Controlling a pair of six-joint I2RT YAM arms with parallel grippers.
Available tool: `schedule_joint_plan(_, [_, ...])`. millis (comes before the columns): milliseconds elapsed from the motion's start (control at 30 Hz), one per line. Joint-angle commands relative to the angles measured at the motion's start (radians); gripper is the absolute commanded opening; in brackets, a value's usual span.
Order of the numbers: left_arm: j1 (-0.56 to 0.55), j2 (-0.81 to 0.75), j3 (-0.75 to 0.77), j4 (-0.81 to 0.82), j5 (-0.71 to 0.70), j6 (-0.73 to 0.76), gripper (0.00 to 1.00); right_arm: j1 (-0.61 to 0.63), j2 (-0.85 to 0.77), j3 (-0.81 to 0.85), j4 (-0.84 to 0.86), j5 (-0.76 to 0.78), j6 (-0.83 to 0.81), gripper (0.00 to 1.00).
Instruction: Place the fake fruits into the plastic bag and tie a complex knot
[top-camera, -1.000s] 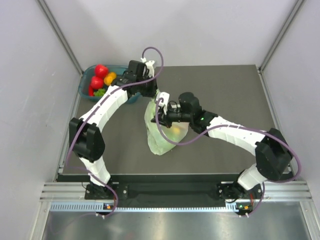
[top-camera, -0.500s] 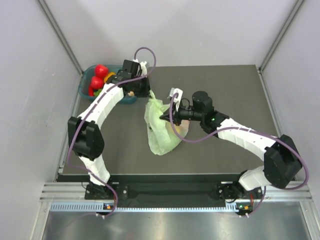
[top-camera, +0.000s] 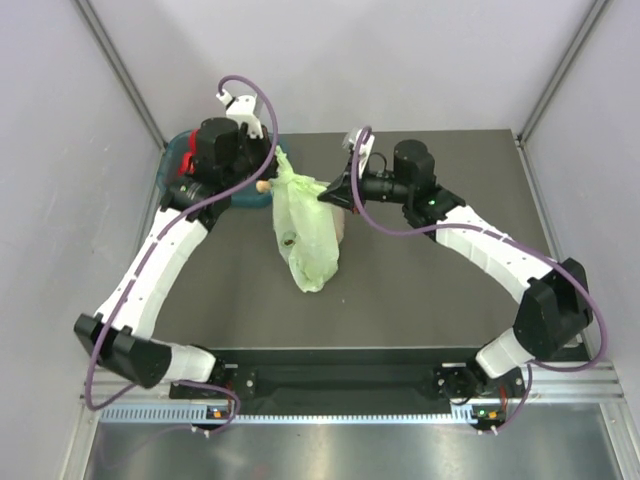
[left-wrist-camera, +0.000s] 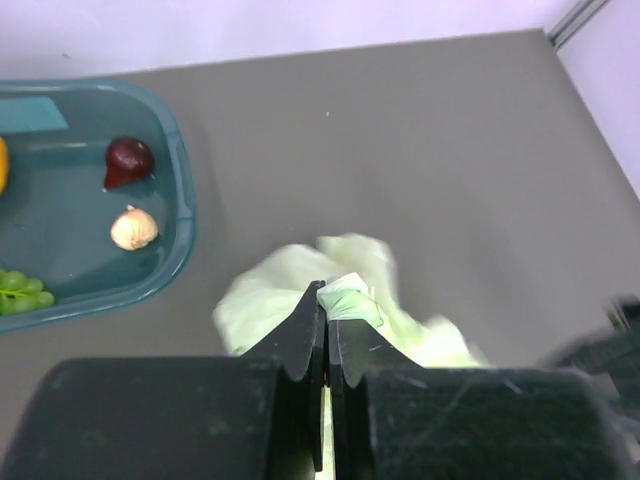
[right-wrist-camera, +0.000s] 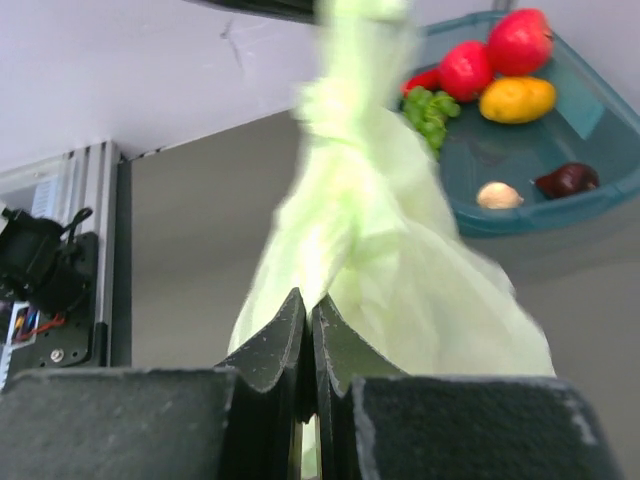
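Observation:
The pale-green plastic bag (top-camera: 306, 235) hangs lifted, its top stretched between both grippers. My left gripper (top-camera: 272, 172) is shut on a bunched handle at the bag's upper left; it shows in the left wrist view (left-wrist-camera: 326, 296) with the bag (left-wrist-camera: 400, 320) below. My right gripper (top-camera: 326, 195) is shut on the bag's upper right side, also seen in the right wrist view (right-wrist-camera: 307, 306) against the bag (right-wrist-camera: 390, 250). The bag's neck (right-wrist-camera: 330, 100) looks twisted and blurred. A dark spot (top-camera: 288, 240) shows through the bag. Fake fruits lie in the teal basket (right-wrist-camera: 590, 120).
The basket (left-wrist-camera: 175, 215) stands at the table's back left corner, mostly under my left arm in the top view. It holds red fruits (right-wrist-camera: 520, 40), a yellow one (right-wrist-camera: 517, 98), green grapes (right-wrist-camera: 430, 110), a pale bulb (left-wrist-camera: 133, 228) and a dark purple one (left-wrist-camera: 129, 160).
Both grippers have risen and moved toward the back, lifting the bag and stretching it upright. The left arm swung left over the basket; the right gripper moved up and back.

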Motion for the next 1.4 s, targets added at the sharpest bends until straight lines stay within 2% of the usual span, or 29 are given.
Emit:
schedule_joint_plan(0, [-0.05,-0.086,-0.036,0.047,-0.14,0.015,0.0,-0.062,0.025,0.079,0.009,-0.029,0.082,0.0])
schedule_joint_plan(133, [-0.128,-0.12,-0.037,0.016,-0.206,0.001,0.0,-0.107,0.043,0.12,0.031,-0.084,0.125,0.0])
schedule_joint_plan(233, [-0.17,-0.128,-0.038,-0.008,-0.243,-0.027,0.0,-0.112,0.052,0.143,0.028,-0.063,0.146,0.0])
schedule_joint_plan(367, [-0.228,-0.168,-0.093,-0.01,-0.376,-0.085,0.0,-0.11,0.054,0.179,-0.084,0.107,0.136,0.0])
schedule_joint_plan(600, [-0.24,-0.214,-0.308,0.111,-0.519,-0.107,0.0,-0.046,-0.02,0.082,-0.198,0.397,0.136,0.0])
schedule_joint_plan(700, [-0.239,-0.202,-0.356,0.175,-0.579,-0.101,0.0,-0.018,-0.052,0.027,-0.216,0.478,0.154,0.0])
schedule_joint_plan(867, [-0.237,-0.204,-0.395,0.281,-0.591,-0.067,0.01,-0.01,-0.089,-0.05,-0.172,0.464,0.168,0.0])
schedule_joint_plan(1000, [-0.239,-0.221,-0.392,0.303,-0.559,-0.042,0.17,-0.01,-0.095,-0.045,-0.173,0.454,0.153,0.0])
schedule_joint_plan(1033, [-0.239,-0.223,-0.391,0.304,-0.542,-0.032,0.26,-0.009,-0.095,-0.041,-0.175,0.448,0.148,0.0])
schedule_joint_plan(1100, [-0.237,-0.224,-0.385,0.3,-0.534,-0.025,0.31,-0.012,-0.09,-0.019,-0.184,0.439,0.142,0.0])
schedule_joint_plan(1167, [-0.237,-0.224,-0.377,0.292,-0.516,-0.015,0.41,-0.01,-0.084,-0.001,-0.192,0.427,0.136,0.0])
schedule_joint_plan(1267, [-0.237,-0.221,-0.368,0.28,-0.489,-0.007,0.47,-0.012,-0.078,0.034,-0.213,0.421,0.123,0.0])
schedule_joint_plan(1367, [-0.236,-0.203,-0.354,0.258,-0.47,0.004,0.48,-0.01,-0.075,0.057,-0.219,0.408,0.111,0.0])
